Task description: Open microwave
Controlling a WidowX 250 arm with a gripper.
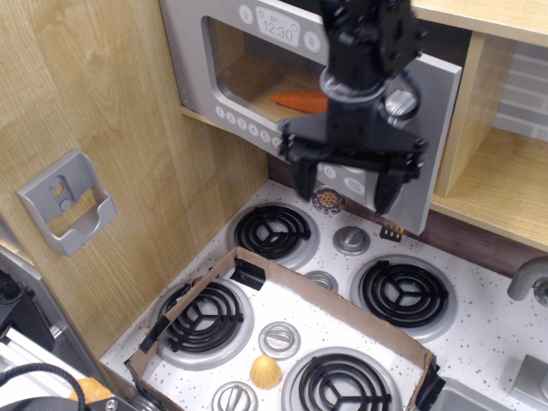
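Observation:
The silver-grey toy microwave (190, 60) sits in the wooden cabinet at the top. Its windowed door (432, 120) stands swung partly out on the right side. An orange carrot (301, 101) lies inside behind the window. A row of round white buttons (244, 122) and a clock display (281, 27) show on the door. My black gripper (344, 187) hangs in front of the door's lower right part, fingers spread wide and empty. It hides the handle.
Below is a white toy stove with black coil burners (273, 232) and grey knobs (351, 240). A shallow cardboard box (334, 306) lies on the front burners with a yellow shell-like toy (265, 372) in it. A grey wall holder (67, 204) is at left; a wooden shelf (501, 184) at right.

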